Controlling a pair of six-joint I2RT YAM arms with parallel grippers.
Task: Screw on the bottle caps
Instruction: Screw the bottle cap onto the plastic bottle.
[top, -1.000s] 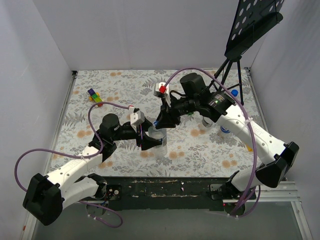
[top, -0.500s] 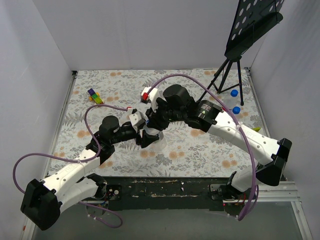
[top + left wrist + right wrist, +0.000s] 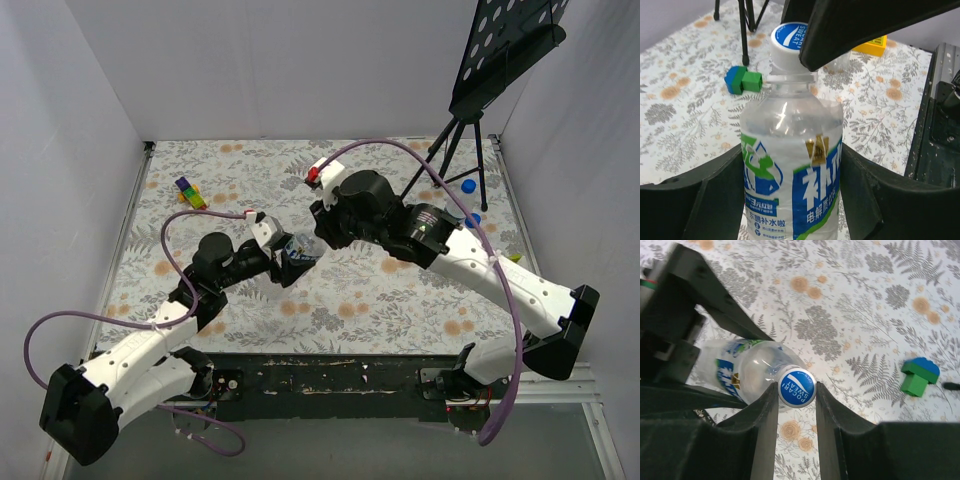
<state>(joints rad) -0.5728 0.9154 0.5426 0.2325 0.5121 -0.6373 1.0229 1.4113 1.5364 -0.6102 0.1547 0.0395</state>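
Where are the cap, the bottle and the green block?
cap [image 3: 796,387]: right wrist view, its printed top.
bottle [image 3: 790,130]: left wrist view, clear shoulder above label.
green block [image 3: 914,383]: right wrist view, green part.

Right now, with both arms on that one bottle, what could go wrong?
1. The cap looks slightly tilted on the neck in the left wrist view. Turned that way, it may cross-thread.
2. The left end effector clamps only the smooth labelled body of the bottle, so the bottle could spin along instead of tightening.
3. The right end effector pinches just the cap's rim and might slip off.
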